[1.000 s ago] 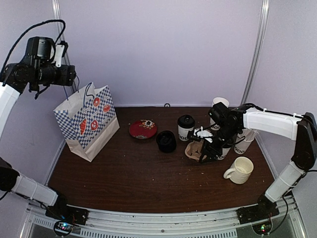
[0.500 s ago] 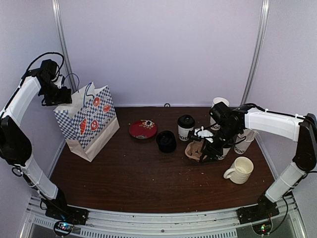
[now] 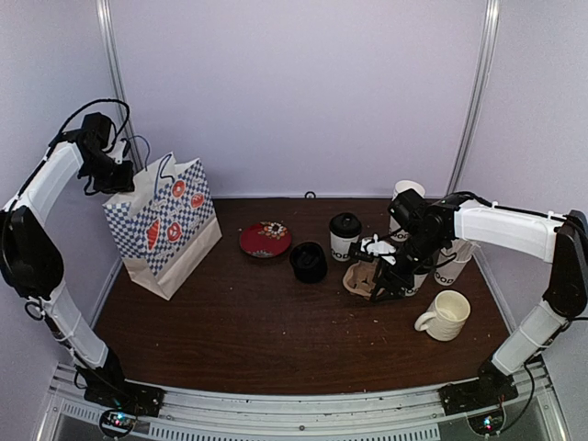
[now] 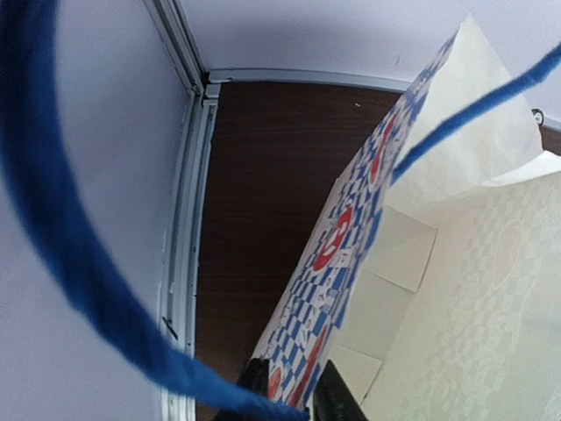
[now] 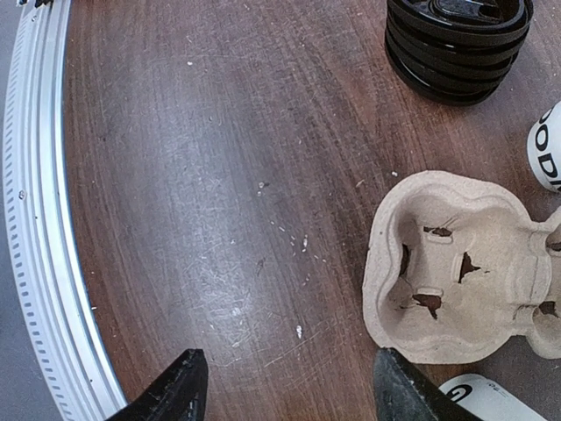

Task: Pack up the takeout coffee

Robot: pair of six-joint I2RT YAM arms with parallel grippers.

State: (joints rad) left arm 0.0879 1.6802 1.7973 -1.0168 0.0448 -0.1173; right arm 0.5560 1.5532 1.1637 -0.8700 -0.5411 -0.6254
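Left arm has swung down from high at the wall to the bag (image 3: 165, 225). Left gripper (image 4: 294, 396) is now pinched on its checkered rim, handle (image 4: 70, 289) alongside. Likely adjusting the bag for loading.

Right gripper (image 5: 289, 395) unmoved: jaws wide, empty, hovering over the table (image 5: 219, 175).

Carrier (image 5: 456, 263) lies just beside it, off the right-hand finger in the wrist view, nearest well empty.

Lidded cup (image 3: 344, 236) stands just beyond the carrier, not yet seated.

dark wood table (image 3: 248, 322), checkered paper bag (image 3: 165, 230), red plate (image 3: 265, 239), black lid stack (image 3: 308, 262), lidded cup (image 3: 344, 236), pulp carrier (image 5: 456, 263), cream mug (image 3: 446, 315)
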